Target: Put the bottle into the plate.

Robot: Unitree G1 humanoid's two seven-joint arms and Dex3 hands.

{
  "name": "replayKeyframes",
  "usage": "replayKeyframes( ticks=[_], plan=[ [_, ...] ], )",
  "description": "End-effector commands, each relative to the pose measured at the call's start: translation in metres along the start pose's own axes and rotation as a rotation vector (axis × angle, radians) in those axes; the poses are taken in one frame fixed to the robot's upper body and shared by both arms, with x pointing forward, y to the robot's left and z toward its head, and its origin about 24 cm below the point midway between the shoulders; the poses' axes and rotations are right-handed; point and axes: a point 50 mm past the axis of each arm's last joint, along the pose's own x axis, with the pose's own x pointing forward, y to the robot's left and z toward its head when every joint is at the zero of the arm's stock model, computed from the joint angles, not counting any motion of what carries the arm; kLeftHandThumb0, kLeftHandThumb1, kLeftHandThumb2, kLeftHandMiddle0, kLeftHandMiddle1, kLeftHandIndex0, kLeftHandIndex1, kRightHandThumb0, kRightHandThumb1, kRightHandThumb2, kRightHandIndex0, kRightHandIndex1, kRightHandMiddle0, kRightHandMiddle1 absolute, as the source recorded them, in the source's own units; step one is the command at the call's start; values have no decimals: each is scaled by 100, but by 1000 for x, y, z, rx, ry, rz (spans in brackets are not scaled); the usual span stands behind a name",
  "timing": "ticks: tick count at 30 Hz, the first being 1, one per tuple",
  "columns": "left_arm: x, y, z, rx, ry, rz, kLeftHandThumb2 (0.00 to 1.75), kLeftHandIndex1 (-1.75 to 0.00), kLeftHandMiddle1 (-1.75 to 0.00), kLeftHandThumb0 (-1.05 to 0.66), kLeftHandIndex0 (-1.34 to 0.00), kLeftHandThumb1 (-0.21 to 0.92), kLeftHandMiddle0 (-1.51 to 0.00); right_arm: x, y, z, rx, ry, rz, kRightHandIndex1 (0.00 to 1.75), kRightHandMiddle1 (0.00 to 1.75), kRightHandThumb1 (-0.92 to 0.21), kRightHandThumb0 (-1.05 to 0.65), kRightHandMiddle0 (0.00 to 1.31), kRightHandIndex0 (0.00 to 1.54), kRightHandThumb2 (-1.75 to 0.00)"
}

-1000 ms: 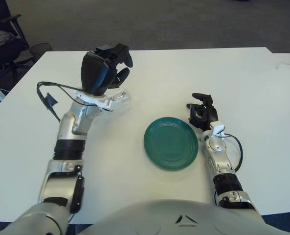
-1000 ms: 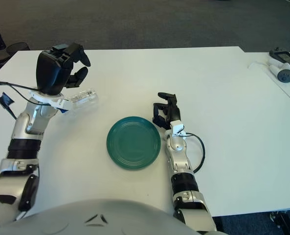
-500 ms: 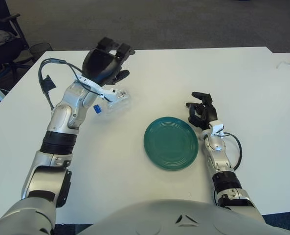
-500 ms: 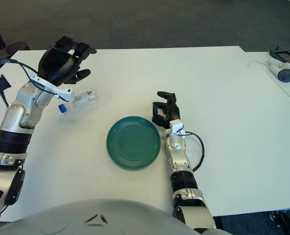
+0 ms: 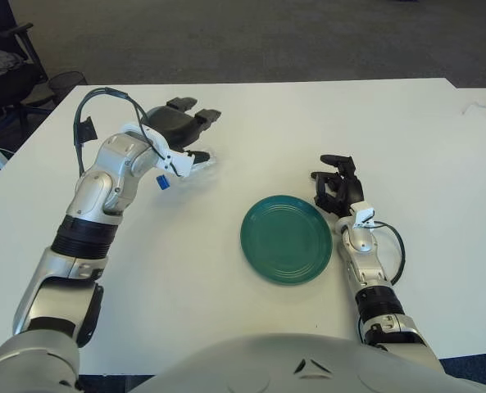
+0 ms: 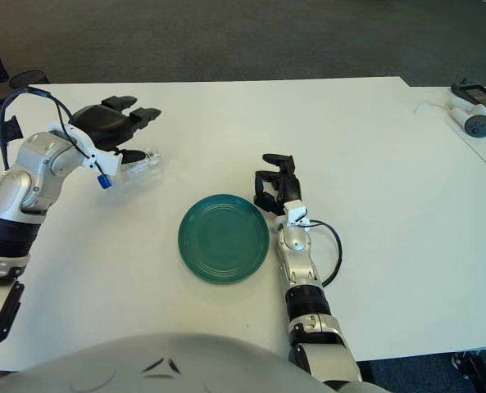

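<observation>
left hand hides part of the bottle.

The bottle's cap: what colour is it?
Blue; the bottle cap shows best in the right eye view.

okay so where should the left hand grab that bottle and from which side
Around the clear barrel of the bottle, coming from above. It lies on its side, blue cap toward the robot's left, so fingers can straddle its width. The left hand hovers open over it.
</observation>
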Motion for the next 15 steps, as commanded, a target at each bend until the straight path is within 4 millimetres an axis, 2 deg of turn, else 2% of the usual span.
replayKeyframes(
  ticks=[1,15],
  plan=[
    [-5,21,-3,20,70,-8,97,0,0,-105,0,92,0,-19,1,-38,-2,212,13,108,137,-58,-40,0,30,-99],
    [1,18,-4,44,199,-144,104,0,0,-105,0,92,0,-13,4,-37,-24,208,38,113,146,-53,-40,0,25,-104]
  ],
)
